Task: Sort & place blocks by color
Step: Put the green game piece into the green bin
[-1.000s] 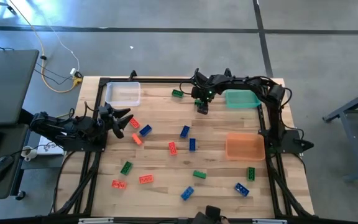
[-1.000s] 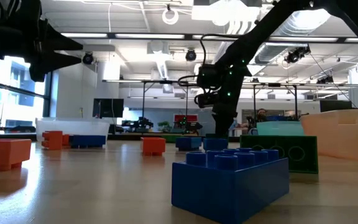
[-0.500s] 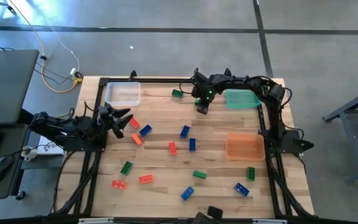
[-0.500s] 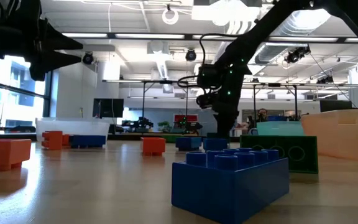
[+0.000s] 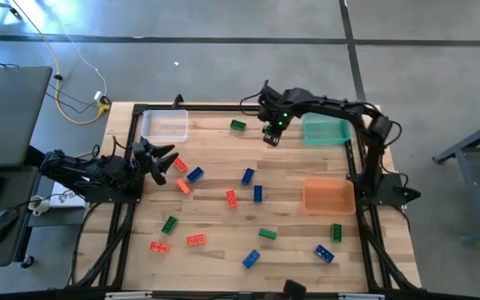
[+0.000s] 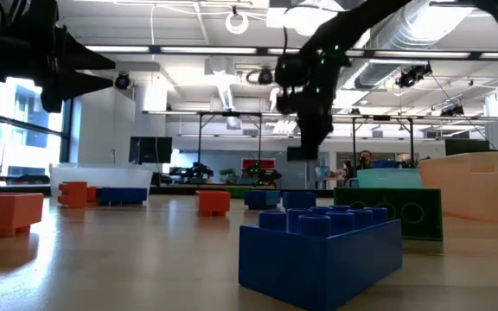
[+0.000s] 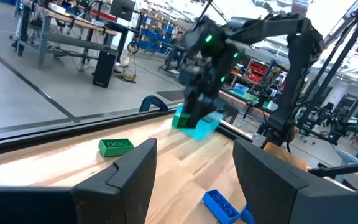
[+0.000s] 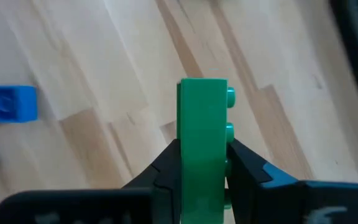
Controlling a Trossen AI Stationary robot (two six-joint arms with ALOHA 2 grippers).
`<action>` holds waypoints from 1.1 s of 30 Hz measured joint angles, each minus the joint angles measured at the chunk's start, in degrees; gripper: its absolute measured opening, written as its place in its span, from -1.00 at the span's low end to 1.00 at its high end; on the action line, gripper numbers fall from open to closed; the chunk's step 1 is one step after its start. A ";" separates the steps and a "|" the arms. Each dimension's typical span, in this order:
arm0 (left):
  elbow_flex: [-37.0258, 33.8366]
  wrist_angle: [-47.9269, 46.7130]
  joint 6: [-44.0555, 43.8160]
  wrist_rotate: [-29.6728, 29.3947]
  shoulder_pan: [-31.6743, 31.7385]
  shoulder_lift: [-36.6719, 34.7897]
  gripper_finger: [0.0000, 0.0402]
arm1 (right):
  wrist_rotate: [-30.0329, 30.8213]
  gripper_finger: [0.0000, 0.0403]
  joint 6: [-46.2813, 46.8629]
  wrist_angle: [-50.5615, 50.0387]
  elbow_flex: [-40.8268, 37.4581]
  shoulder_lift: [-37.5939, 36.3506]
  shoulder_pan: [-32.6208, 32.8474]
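The blocks lie scattered over the wooden table (image 5: 215, 225), and one green block (image 8: 202, 140) is off it, pinched edge-on between the two dark fingers of the right claw (image 5: 270, 138). In the high view we find that claw in the upper middle of the frame, just left of the green bin (image 5: 323, 131). In the low view it hangs clear above the table surface.

Another green block (image 5: 238, 126) sits on the table just left of the right claw, near the top edge. Below it, toward the centre, we have two blue blocks (image 5: 247, 176) and a red-orange block (image 5: 232, 197). The orange bin (image 5: 328, 197) is at the right, with a green block (image 5: 337, 232) and a blue one (image 5: 324, 253) under it.

At the upper left stands the clear bin (image 5: 165, 126). The left claw (image 5: 162, 162) waits at the left side of the frame, fingers spread wide with nothing between them, close beside a red-orange block (image 5: 180, 166) and a blue block (image 5: 194, 175). Along the lower left we pick out a green block (image 5: 169, 224) and two more red-orange blocks (image 5: 196, 240).
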 joint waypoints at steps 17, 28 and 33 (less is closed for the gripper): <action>0.00 0.02 0.00 0.00 0.00 0.00 -0.01 | 15.29 -0.67 9.25 -15.77 -0.11 -20.29 5.78; 0.00 0.04 -0.17 -0.63 0.00 0.00 -0.01 | 16.65 -0.67 14.44 -7.84 -18.26 -39.00 3.35; 0.00 0.04 -1.67 -1.76 0.00 0.00 -0.01 | 16.51 -0.67 16.92 0.96 -29.24 -46.33 0.85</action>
